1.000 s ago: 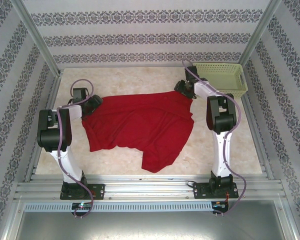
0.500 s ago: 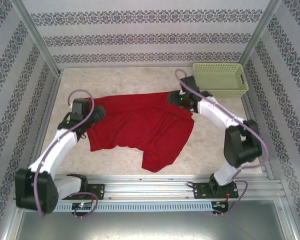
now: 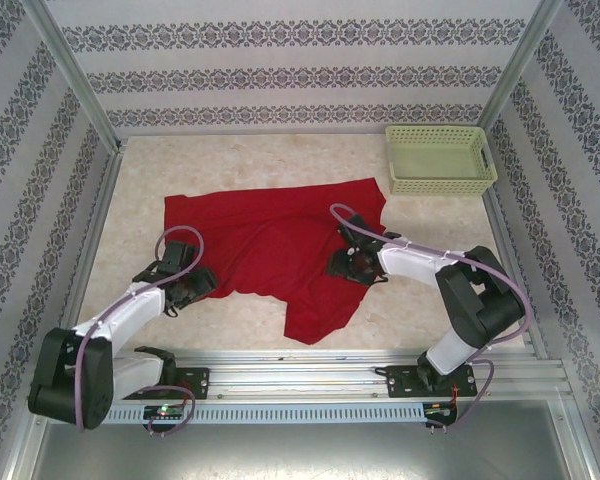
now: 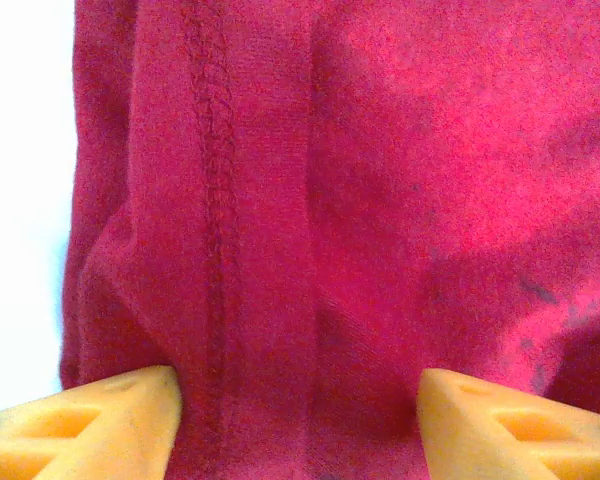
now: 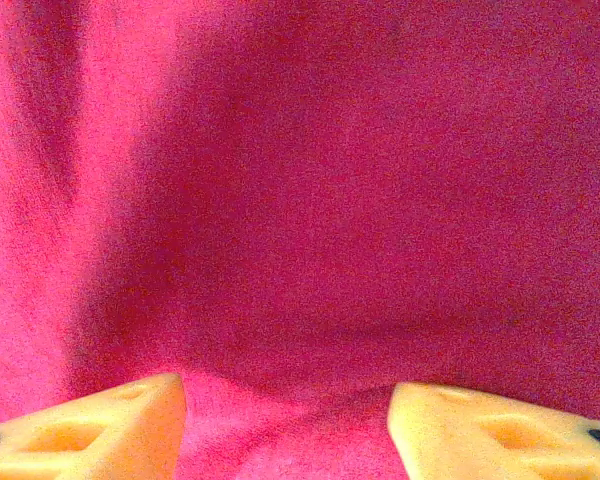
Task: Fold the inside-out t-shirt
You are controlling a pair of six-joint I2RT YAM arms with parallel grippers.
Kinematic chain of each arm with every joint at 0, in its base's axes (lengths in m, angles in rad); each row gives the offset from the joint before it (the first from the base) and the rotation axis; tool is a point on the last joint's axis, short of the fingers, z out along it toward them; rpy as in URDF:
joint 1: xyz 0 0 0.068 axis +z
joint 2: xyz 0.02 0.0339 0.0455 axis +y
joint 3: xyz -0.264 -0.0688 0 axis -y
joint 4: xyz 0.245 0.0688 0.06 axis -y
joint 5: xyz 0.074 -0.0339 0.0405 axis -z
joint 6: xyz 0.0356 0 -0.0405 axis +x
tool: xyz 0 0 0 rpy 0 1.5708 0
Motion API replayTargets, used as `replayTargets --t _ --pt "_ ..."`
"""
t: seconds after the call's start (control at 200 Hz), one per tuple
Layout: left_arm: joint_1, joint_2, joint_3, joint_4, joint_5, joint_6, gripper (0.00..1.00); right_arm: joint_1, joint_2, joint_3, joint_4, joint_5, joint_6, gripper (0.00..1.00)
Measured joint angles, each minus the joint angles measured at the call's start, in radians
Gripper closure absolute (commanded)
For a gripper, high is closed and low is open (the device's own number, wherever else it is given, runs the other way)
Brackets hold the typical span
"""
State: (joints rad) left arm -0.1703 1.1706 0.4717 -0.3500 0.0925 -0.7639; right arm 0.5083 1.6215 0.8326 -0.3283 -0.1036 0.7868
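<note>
The inside-out t-shirt (image 3: 270, 235) lies spread on the table, bright red, with a flap hanging toward the near edge. My left gripper (image 3: 185, 285) sits low over its near-left edge. In the left wrist view the left gripper (image 4: 300, 425) is open, its yellow fingertips (image 4: 90, 420) wide apart over cloth with a stitched seam (image 4: 212, 200). My right gripper (image 3: 345, 262) hovers on the shirt's right half. The right gripper (image 5: 285, 430) is open too, with smooth, slightly rumpled red cloth (image 5: 310, 200) between its fingertips (image 5: 500, 430).
A pale green lattice basket (image 3: 440, 158) stands at the far right corner, apart from the shirt. Bare marble tabletop (image 3: 230, 160) surrounds the cloth, and patterned walls with metal posts close in three sides. A metal rail (image 3: 300, 375) runs along the near edge.
Both arms have drawn back toward the near edge. The left gripper went from the shirt's far-left corner to its near-left edge, the right from the far-right corner to mid-right. The far corners now lie uncovered.
</note>
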Motion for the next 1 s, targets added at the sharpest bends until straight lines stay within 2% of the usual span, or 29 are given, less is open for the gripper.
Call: replayTargets --t 0.165,0.3,0.44,0.595,0.754,0.859,0.999 --pt "-0.001 0.132 0.072 0.099 0.005 0.002 0.42 -0.14 0.075 0.069 0.056 -0.04 0.002 0.39" --pt "-0.001 0.244 0.172 0.108 -0.005 0.025 0.52 -0.239 0.159 0.164 0.066 -0.054 -0.016 0.42" --pt "-0.003 0.228 0.223 0.066 -0.06 0.046 0.62 -0.28 0.195 0.209 0.072 -0.066 -0.034 0.42" --pt "-0.058 0.118 0.212 -0.024 -0.117 0.056 0.63 -0.268 0.174 0.197 0.066 -0.039 -0.058 0.41" --pt "-0.218 0.014 0.208 -0.129 -0.183 0.048 0.62 -0.208 0.052 0.116 -0.005 0.024 -0.08 0.39" --pt "-0.272 0.04 0.208 -0.168 -0.211 0.041 0.62 -0.135 -0.037 0.086 -0.035 0.05 -0.087 0.39" --pt "-0.282 0.138 0.208 -0.181 -0.229 0.041 0.62 -0.054 -0.092 0.058 -0.027 0.055 -0.084 0.39"
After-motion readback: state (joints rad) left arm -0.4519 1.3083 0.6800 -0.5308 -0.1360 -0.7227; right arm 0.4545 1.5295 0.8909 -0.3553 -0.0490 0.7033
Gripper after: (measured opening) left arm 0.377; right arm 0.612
